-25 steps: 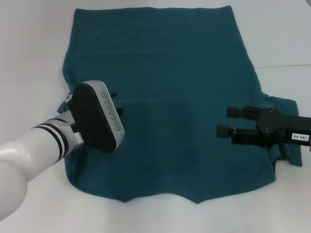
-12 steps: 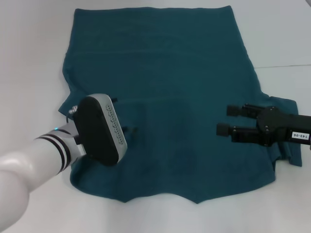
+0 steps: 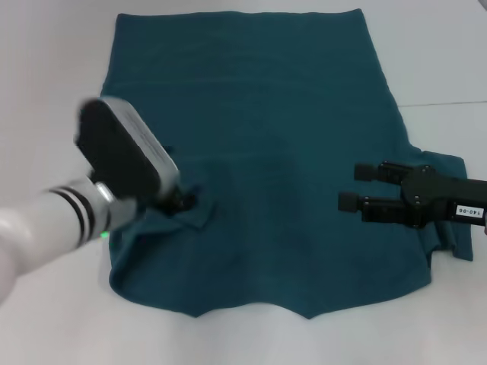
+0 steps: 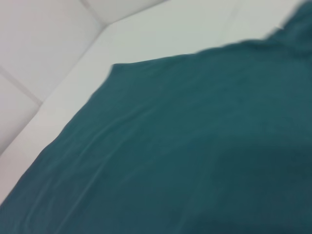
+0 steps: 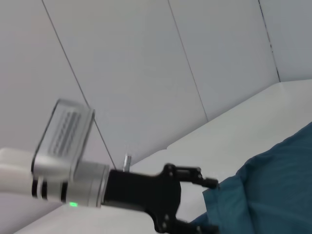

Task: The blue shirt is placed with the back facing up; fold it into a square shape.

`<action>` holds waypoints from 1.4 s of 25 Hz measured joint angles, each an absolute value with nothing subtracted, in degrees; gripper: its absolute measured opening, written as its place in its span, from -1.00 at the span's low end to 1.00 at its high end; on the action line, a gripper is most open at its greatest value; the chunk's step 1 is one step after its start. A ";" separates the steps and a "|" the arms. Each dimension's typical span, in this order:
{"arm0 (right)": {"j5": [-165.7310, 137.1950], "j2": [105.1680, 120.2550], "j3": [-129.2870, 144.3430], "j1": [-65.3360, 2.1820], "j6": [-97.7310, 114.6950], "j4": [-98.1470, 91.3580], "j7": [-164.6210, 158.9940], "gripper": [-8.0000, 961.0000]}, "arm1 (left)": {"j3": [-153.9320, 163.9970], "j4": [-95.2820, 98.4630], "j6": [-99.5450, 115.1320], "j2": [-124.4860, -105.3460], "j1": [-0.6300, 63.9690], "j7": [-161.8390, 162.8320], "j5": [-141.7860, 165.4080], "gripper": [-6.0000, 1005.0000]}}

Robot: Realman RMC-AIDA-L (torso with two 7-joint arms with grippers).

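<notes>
While the blue shirt [image 3: 259,160] lies flat on the white desk [image 3: 46,91], soft, light and limp, left gripper [image 3: 185,202] jaws hover open over its folded-in left sleeve, right gripper [image 3: 351,188] jaws spread over the right side; grab edges.

White worktop, pale panelled walls.
The worktop [image 3: 46,68] is matte white; the wall [image 5: 146,73] behind seems built of seamed panels.

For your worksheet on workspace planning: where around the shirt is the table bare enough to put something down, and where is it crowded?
Bare white table lies beside the blue shirt on the robot's left, along its near hem, and at the far right corner. Crowded: the left gripper at the folded-in left sleeve, and the right gripper over the right sleeve.
</notes>
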State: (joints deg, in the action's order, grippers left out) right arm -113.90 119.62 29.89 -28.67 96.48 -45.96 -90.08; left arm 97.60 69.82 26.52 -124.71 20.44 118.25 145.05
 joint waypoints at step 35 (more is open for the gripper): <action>-113.26 119.62 30.27 -31.19 96.93 -45.33 -88.10 0.87 | 43.79 33.28 43.92 -119.75 46.42 155.20 143.87 0.57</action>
